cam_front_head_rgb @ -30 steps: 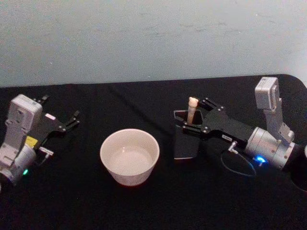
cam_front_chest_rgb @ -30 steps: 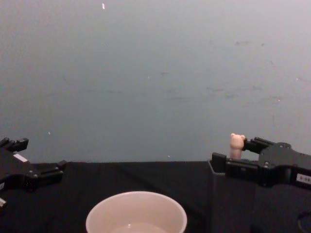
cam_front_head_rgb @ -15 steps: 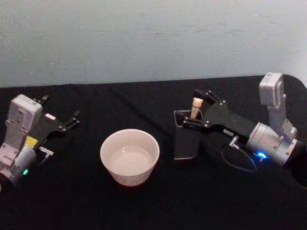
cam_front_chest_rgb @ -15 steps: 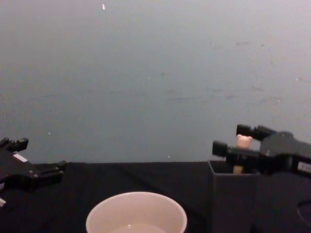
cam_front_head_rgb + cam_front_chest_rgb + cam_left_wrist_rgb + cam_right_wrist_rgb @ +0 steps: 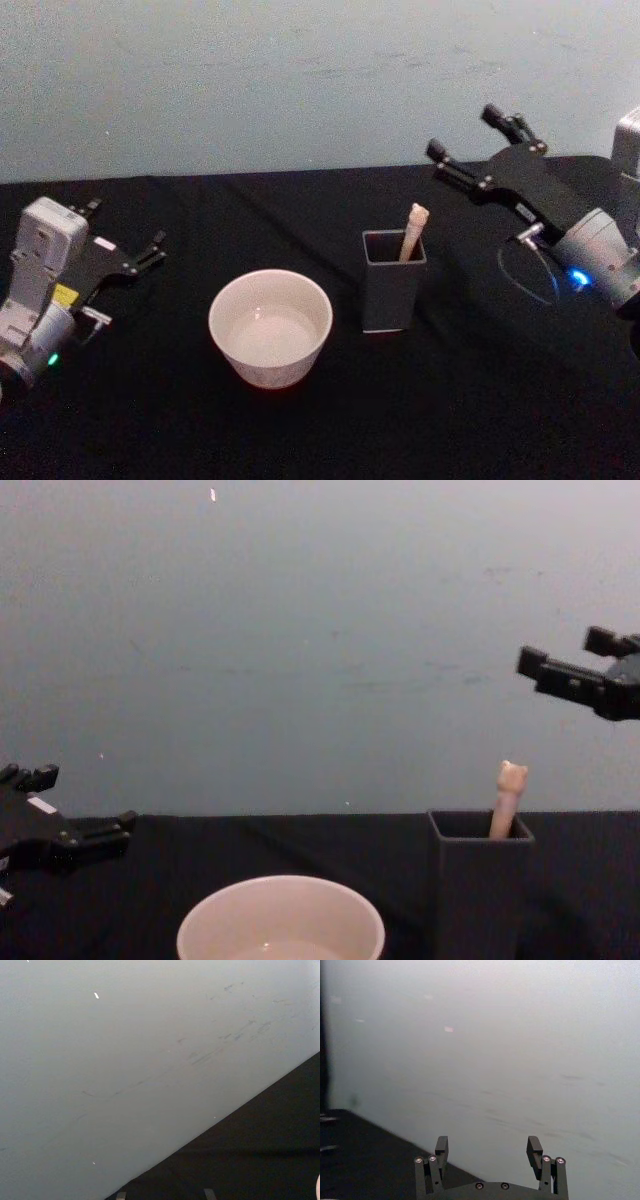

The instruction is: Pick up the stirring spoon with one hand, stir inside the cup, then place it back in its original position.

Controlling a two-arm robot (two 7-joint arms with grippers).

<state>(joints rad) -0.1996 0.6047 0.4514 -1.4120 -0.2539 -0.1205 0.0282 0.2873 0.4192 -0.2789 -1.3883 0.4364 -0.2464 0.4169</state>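
The stirring spoon (image 5: 411,232) leans in the dark grey square holder (image 5: 393,285), with its beige bear-head handle (image 5: 509,795) sticking out above the holder's rim (image 5: 480,838). Nothing touches it. The cream cup (image 5: 270,327) stands left of the holder and shows low in the chest view (image 5: 280,920). My right gripper (image 5: 462,130) (image 5: 563,650) hangs open and empty, high above the table and to the right of the holder. Its two fingers (image 5: 441,1146) stand wide apart against the wall. My left gripper (image 5: 128,222) rests open at the far left (image 5: 85,798).
A black cloth covers the table (image 5: 300,430), and a pale wall (image 5: 300,80) rises behind it. A dark cable loop (image 5: 525,275) hangs from the right arm. The left wrist view faces wall and the black table edge (image 5: 250,1150).
My right gripper has let go of the spoon and risen up and to the right, away from the holder. The spoon now leans free in the holder. The left arm has not moved.
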